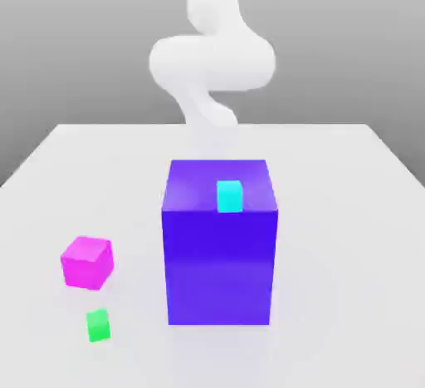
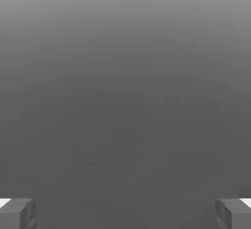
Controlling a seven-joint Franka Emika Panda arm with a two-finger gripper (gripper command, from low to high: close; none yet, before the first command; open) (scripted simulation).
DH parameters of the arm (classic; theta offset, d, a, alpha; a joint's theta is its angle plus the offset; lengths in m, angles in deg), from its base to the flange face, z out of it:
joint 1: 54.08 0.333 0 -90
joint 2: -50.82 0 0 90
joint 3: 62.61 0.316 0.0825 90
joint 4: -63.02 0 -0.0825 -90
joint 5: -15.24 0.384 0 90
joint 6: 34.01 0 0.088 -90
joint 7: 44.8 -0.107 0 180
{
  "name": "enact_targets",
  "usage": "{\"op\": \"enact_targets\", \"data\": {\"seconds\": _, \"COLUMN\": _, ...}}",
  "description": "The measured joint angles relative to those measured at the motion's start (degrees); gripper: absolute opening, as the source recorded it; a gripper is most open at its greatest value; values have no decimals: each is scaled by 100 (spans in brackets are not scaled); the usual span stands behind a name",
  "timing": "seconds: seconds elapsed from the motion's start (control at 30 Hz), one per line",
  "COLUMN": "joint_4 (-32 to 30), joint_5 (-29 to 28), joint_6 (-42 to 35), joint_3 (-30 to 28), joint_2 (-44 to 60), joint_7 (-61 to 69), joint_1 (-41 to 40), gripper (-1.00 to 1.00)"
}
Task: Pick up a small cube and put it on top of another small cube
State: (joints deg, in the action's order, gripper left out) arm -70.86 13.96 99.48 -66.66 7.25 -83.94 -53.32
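On the pale table (image 1: 349,162), at the exterior view's left, the small magenta-pink cube (image 1: 86,262) rests flat, one corner edge turned toward the camera; with equal sides, it has no long axis. Just beside and nearer the camera lies the tiny green cube (image 1: 98,326), also flat, slightly skewed, apart from its pink neighbour. At centre rises the large blue-purple block (image 1: 220,245), upright, a tiny cyan cube (image 1: 229,197) seated on its top face near the front edge. Behind it the white arm (image 1: 212,58) curls above the table's far edge. In the hand view the gripper (image 2: 125,212) stands spread wide, its two grey fingertips (image 2: 17,213) far apart with nothing between them.
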Motion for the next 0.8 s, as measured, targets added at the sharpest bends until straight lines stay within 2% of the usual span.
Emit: {"op": "enact_targets", "data": {"seconds": 0.8, "joint_4": -2040, "joint_5": -1160, "joint_6": 1718, "joint_3": -3564, "joint_2": 2355, "joint_7": 6458, "joint_1": 669, "gripper": 0}}
